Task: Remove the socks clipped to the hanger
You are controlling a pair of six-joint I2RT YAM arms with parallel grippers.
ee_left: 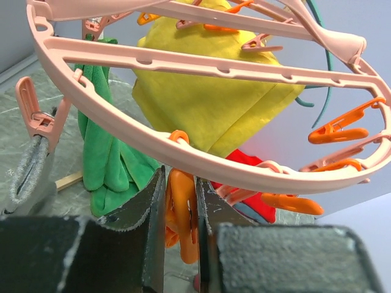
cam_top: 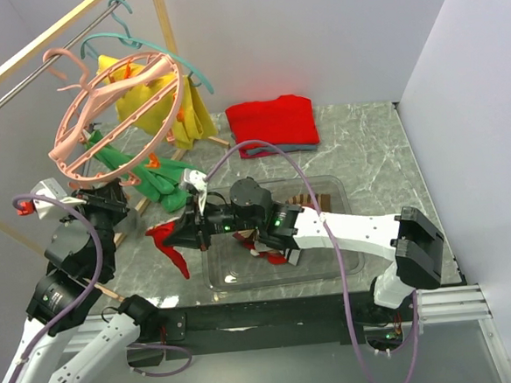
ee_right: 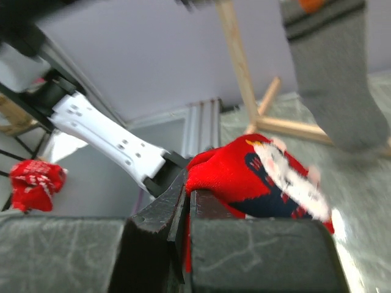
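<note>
Right gripper: clamped on red sock, which hangs just left of clear tray. Left gripper: closed narrowly around orange clip under hanger.

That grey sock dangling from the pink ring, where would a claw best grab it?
Probably the grey sock by its loose body, just below the pink clip pinching its top edge. It hangs limp and straight down, so come in level from the side, one finger on each flat face, then pull downward, clear of the plastic.
</note>
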